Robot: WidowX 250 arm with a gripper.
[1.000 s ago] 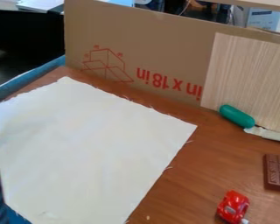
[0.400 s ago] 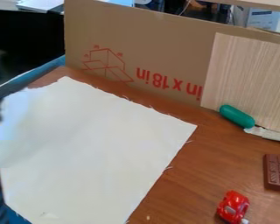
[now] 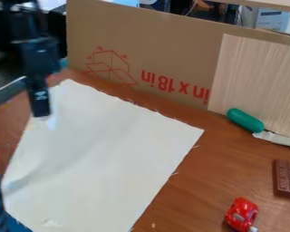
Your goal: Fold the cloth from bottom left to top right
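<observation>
We see a brown wooden desk (image 3: 195, 190), an upright cardboard panel (image 3: 177, 41) with red markings, a pale wood-grain board (image 3: 256, 81) at its right, and dark surroundings at the upper left.

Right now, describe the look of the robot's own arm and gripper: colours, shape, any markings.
The arm is black and blocky, built of chunky segments. It narrows to a slim, dark, straight-sided gripper that hangs down at the upper left. Low on the gripper is a small whitish marking, too small to make out.
</observation>
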